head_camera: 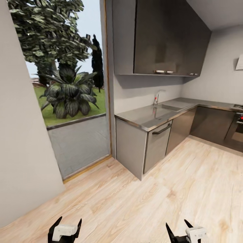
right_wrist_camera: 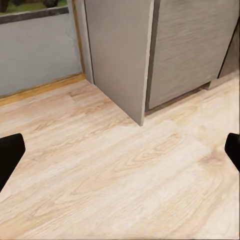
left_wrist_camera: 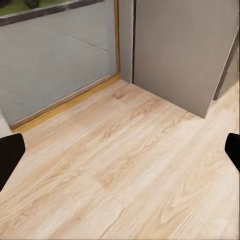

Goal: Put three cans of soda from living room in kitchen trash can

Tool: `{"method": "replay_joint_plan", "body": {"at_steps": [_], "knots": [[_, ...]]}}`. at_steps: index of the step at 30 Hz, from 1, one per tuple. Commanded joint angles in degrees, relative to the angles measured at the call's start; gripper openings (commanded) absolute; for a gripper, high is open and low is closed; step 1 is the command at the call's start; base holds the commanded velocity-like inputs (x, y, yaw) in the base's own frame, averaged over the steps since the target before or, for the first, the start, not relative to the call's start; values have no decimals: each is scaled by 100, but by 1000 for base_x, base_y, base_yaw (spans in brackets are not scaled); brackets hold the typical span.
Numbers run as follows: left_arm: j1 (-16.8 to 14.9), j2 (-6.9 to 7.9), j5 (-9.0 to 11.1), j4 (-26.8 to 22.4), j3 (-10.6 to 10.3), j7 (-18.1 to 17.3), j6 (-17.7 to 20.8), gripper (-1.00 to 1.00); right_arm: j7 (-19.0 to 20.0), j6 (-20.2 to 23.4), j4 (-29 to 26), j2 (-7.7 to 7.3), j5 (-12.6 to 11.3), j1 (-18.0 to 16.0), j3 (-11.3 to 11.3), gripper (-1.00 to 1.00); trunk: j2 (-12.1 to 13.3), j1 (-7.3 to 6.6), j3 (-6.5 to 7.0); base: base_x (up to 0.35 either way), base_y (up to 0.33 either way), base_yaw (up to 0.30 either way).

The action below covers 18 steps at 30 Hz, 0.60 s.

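Note:
I am in the kitchen, facing grey cabinets (head_camera: 130, 146) under a steel countertop (head_camera: 148, 118) with a sink (head_camera: 170, 107) and a chrome faucet (head_camera: 156, 98). The cans of soda and the tash can are out of view. My left gripper (head_camera: 67, 225) hangs low over the light wood floor (head_camera: 152, 202), open and empty; in the left wrist view its gripper (left_wrist_camera: 120, 152) has only floor between the black fingertips (left_wrist_camera: 10, 155). My right gripper (head_camera: 178, 226) is likewise open and empty, and the right wrist view shows that gripper (right_wrist_camera: 120, 152) over bare floor.
A tall glass door (head_camera: 77, 135) to a garden stands ahead left, beside a plain wall (head_camera: 20, 152). Dark upper cupboards (head_camera: 165, 37) hang over the counter. The counter runs on to an oven (head_camera: 238, 131) at the right. Open wood floor lies ahead and right.

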Motion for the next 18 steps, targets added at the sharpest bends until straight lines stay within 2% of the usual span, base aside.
{"method": "replay_joint_plan", "body": {"at_steps": [1,9,18], "knots": [[0,0,0,0,0,0,0,100,3,0,0,2,1,0,-16,100,0,0,0,0,0,-252],[0,0,0,4,0,1,0,100,3,-4,-2,28,4,-1,-58,100,0,0,0,0,0,-218],[0,0,-1,48,0,0,0,100,-35,8,0,92,-6,-1,-26,100,0,0,-15,0,0,-50]]}}
